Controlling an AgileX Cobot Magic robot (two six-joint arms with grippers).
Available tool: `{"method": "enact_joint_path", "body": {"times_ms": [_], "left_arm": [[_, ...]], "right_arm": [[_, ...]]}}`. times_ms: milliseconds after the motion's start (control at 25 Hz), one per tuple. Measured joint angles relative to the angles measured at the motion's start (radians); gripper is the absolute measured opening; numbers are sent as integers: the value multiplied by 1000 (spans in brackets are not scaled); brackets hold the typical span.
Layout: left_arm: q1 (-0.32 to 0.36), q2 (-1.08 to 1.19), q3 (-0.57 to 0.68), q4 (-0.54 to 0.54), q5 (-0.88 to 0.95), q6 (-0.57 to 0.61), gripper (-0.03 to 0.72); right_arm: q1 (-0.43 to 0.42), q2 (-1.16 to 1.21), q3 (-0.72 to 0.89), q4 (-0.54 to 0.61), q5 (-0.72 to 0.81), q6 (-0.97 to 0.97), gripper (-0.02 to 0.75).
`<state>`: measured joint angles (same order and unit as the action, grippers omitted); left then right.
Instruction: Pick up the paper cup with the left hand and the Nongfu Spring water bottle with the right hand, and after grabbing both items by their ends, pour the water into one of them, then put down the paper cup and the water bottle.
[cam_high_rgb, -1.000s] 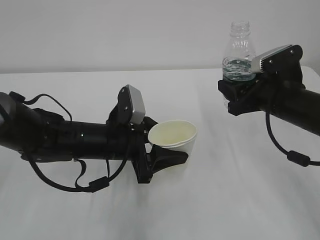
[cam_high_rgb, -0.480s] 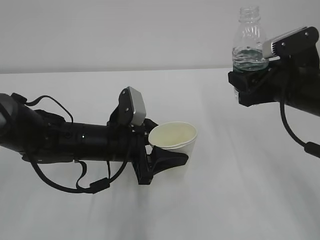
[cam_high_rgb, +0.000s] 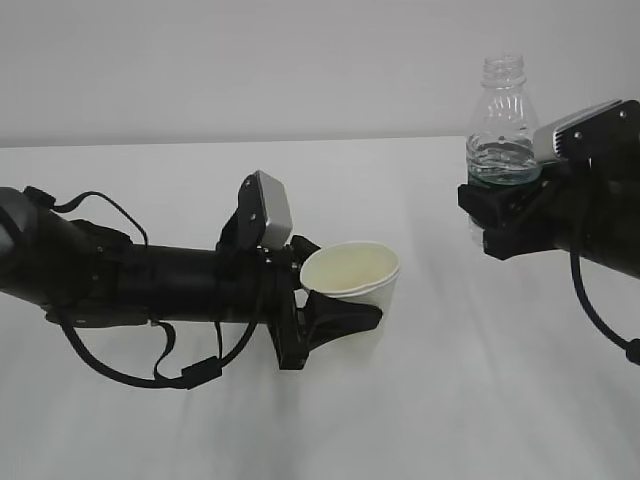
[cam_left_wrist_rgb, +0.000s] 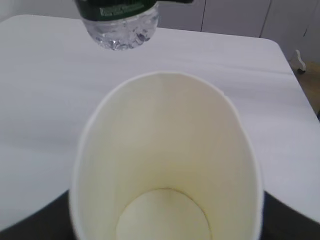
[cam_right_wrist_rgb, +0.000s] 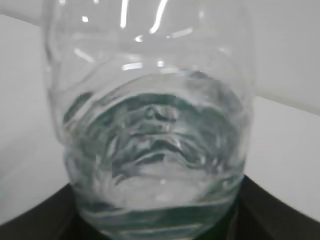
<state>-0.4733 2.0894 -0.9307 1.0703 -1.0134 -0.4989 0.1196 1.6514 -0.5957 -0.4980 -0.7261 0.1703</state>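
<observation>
My left gripper (cam_high_rgb: 338, 300) is shut on the paper cup (cam_high_rgb: 352, 274), clasping its upper part with black fingers (cam_high_rgb: 345, 318). The cup is low over the white table (cam_high_rgb: 450, 400), mouth up and empty. In the left wrist view the paper cup (cam_left_wrist_rgb: 165, 165) fills the frame with its cream inside, and the bottle's base (cam_left_wrist_rgb: 120, 27) hangs at the top. My right gripper (cam_high_rgb: 497, 205) is shut on the Nongfu Spring water bottle (cam_high_rgb: 503, 115), which is upright, capless, and lifted at the right. Water (cam_right_wrist_rgb: 155, 150) lies in its lower part, close up in the right wrist view.
A plain pale wall (cam_high_rgb: 250, 60) stands behind the table. The table's far right corner (cam_left_wrist_rgb: 280, 47) shows in the left wrist view, with floor beyond it. The left arm's cables (cam_high_rgb: 150, 365) loop down near the tabletop.
The right arm carried the bottle to the right and up, then lowered it a little. The cup in the left gripper shifted very slightly right.
</observation>
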Motion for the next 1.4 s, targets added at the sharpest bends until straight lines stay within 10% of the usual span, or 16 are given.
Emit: {"method": "enact_joint_path", "body": {"times_ms": [1400], "left_arm": [[-60, 7, -46, -46, 39, -28, 430]], "right_arm": [[0, 0, 12, 62, 0, -569, 445]]}}
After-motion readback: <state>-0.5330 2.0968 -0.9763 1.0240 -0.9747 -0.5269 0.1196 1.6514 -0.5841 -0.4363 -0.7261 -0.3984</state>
